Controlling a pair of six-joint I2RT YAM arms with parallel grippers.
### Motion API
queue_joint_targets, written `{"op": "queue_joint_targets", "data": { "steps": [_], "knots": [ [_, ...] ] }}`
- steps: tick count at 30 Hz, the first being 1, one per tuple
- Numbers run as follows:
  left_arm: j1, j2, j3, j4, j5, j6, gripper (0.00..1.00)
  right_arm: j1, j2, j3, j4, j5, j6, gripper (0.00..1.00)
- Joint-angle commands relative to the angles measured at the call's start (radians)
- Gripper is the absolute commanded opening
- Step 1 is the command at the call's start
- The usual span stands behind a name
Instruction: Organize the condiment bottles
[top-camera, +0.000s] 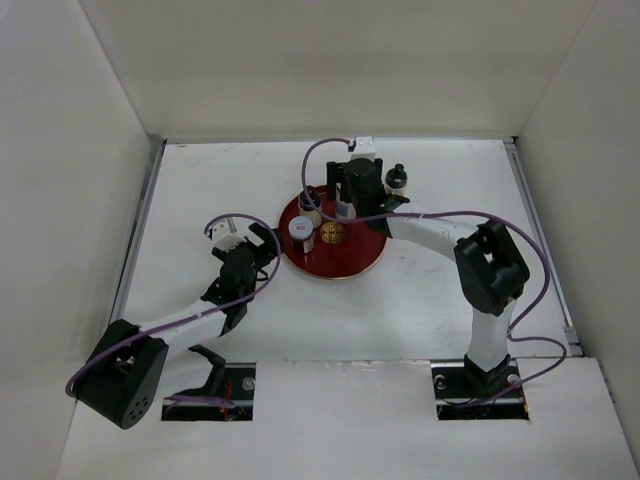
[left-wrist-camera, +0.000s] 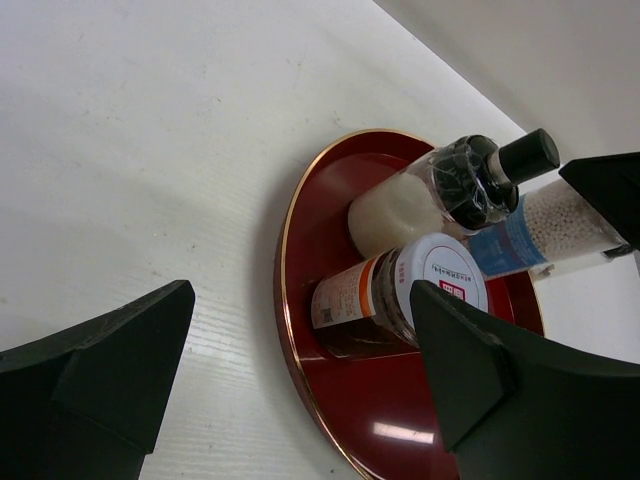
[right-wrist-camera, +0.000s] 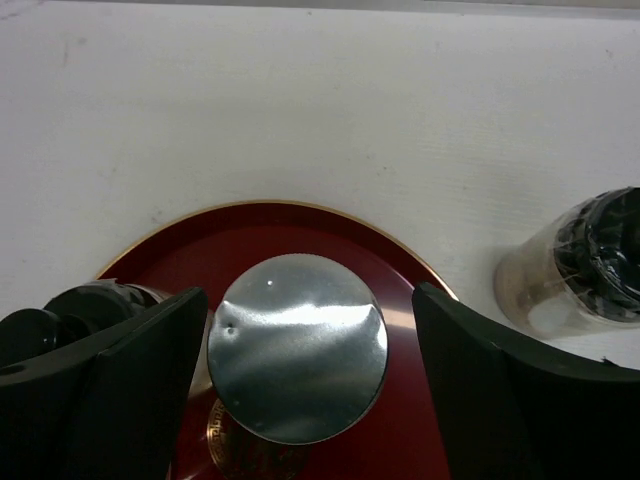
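Note:
Three condiment bottles stand on the round red tray (top-camera: 345, 262). A brown jar with a white lid (top-camera: 301, 231) (left-wrist-camera: 400, 290) stands near its left rim. A black-capped bottle (top-camera: 309, 198) (left-wrist-camera: 440, 195) stands at the back, half hidden by a finger in the right wrist view (right-wrist-camera: 80, 305). A silver-lidded bottle (right-wrist-camera: 297, 345) with a blue label (left-wrist-camera: 540, 230) stands between the fingers of my open right gripper (top-camera: 347, 203) (right-wrist-camera: 310, 370), with a gap on its right side. Another black-capped bottle (top-camera: 397, 178) (right-wrist-camera: 590, 260) stands on the table right of the tray. My left gripper (top-camera: 265, 243) (left-wrist-camera: 300, 300) is open and empty at the tray's left rim (left-wrist-camera: 290, 300).
White walls close in the white table (top-camera: 200, 190) at the back and both sides. The gold emblem (top-camera: 332, 234) at the tray's centre lies just in front of the silver-lidded bottle. Purple cables loop over both arms.

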Motion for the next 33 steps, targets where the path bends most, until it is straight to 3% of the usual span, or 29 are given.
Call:
{"op": "queue_joint_targets", "data": {
  "steps": [1,5,11,16,27,29,33],
  "knots": [
    [0.01,0.0,0.0,0.047,0.012,-0.012,0.9,0.008,-0.075,0.027,0.073,-0.035,0.011,0.95],
    [0.013,0.009,0.004,0.046,0.021,-0.017,0.9,-0.005,-0.172,-0.023,0.09,-0.041,0.011,1.0],
    [0.021,0.008,0.0,0.046,0.023,-0.024,0.9,-0.131,-0.249,-0.107,0.102,-0.009,0.036,1.0],
    [0.026,0.006,0.0,0.047,0.034,-0.028,0.9,-0.222,-0.174,-0.1,0.055,0.056,0.037,1.0],
    [0.036,0.032,0.01,0.041,0.052,-0.037,0.9,-0.292,0.001,0.0,0.013,-0.099,0.054,1.0],
    [0.036,0.028,0.01,0.041,0.054,-0.038,0.9,-0.297,0.023,0.014,0.005,-0.099,0.054,0.97],
    [0.038,0.028,0.007,0.041,0.052,-0.038,0.9,-0.308,0.028,0.005,0.031,-0.07,0.059,0.8]
  ]
}}
